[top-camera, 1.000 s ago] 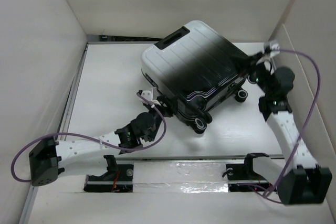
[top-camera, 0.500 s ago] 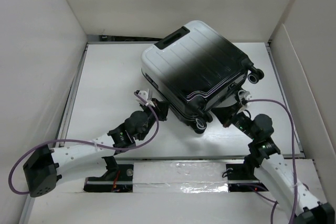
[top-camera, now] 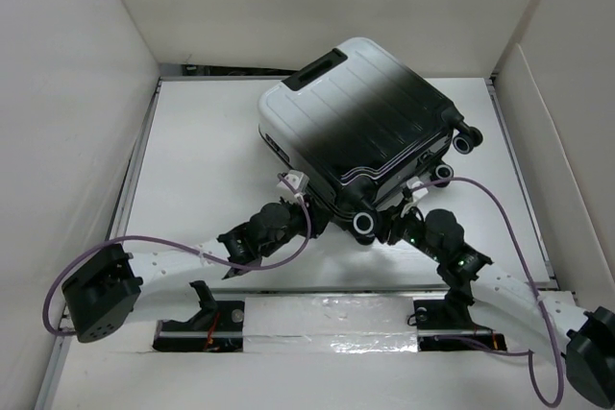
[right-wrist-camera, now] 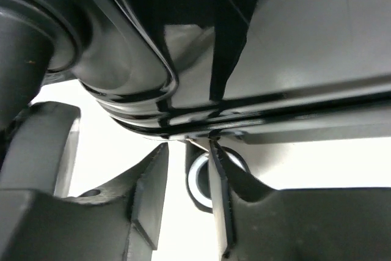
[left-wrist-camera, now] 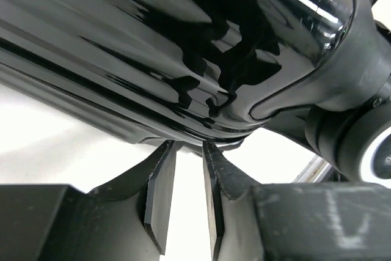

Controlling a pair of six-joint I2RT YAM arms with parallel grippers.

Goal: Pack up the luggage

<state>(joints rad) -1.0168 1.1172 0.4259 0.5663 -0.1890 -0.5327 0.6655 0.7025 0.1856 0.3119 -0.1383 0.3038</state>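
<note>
Luggage (top-camera: 360, 127) lies shut on the table (top-camera: 211, 151), set at a slant toward the far side, wheels pointing back at the arms. Left gripper (left-wrist-camera: 188, 146) is tucked under the near-left edge, fingers a narrow slit apart, tips touching the shell's rim, nothing between them. Right gripper (right-wrist-camera: 188, 145) sits beside the near wheel (top-camera: 364, 223), likewise barely parted, tips up against the seam

From above, the luggage (top-camera: 357, 127) overhangs and hides the tips of my left gripper (left-wrist-camera: 187, 151) and right gripper (right-wrist-camera: 186, 154). Both wrist views crop its shell; I cannot tell whether the jaws touch it.
</note>
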